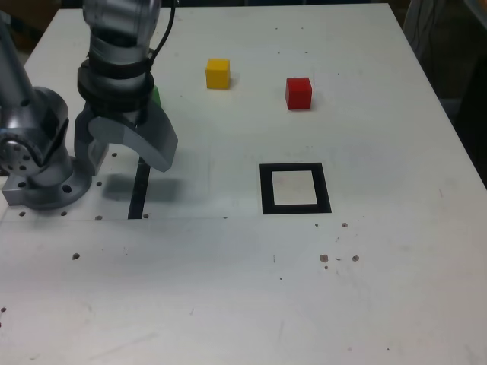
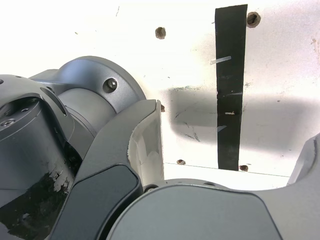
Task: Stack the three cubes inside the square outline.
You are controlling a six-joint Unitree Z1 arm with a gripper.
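None of the 3 cubes is stacked. The square outline (image 1: pixel 295 188) at centre right is bare; the yellow cube (image 1: pixel 218 74) and red cube (image 1: pixel 298 93) sit upper centre, the green cube (image 1: pixel 156 96) peeks behind the arm. The gripper (image 1: pixel 125 146), centre left, is spread and empty.

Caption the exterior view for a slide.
Open gripper hovers near the arm's base; yellow cube and red cube sit beyond the empty square outline.
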